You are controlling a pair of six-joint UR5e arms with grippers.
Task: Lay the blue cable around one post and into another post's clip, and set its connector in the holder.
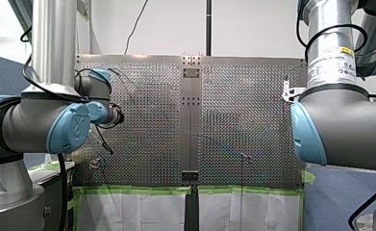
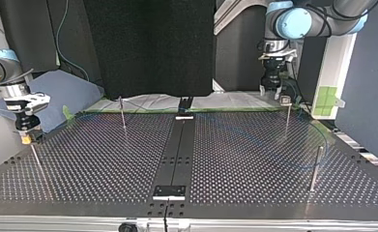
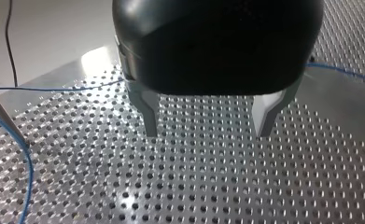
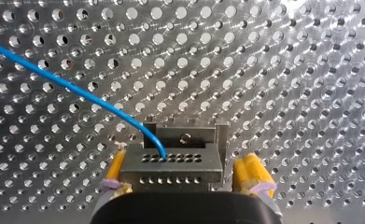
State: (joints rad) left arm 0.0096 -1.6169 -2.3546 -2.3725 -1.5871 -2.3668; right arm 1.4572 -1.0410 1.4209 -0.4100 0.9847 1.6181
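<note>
this was a robotics lab, set up as a test cell. under my left arm's black gripper (image 3: 207, 134) lay a silver perforated metal table (image 3: 208, 186), drilled all over with rows of fixture holes. a thin upright metal post (image 2: 287, 118) stood near that gripper. two grey jointed industrial arms with pale blue caps (image 1: 70, 127) flanked the bench. beside the gripper, past the table's edge, hung a black curtain (image 2: 148, 48). strips of green tape (image 1: 132, 190) ran along the table edge nearest the gripper, and a loose black wire (image 1: 136, 24) trailed down a plain white wall (image 1: 176, 24).
</note>
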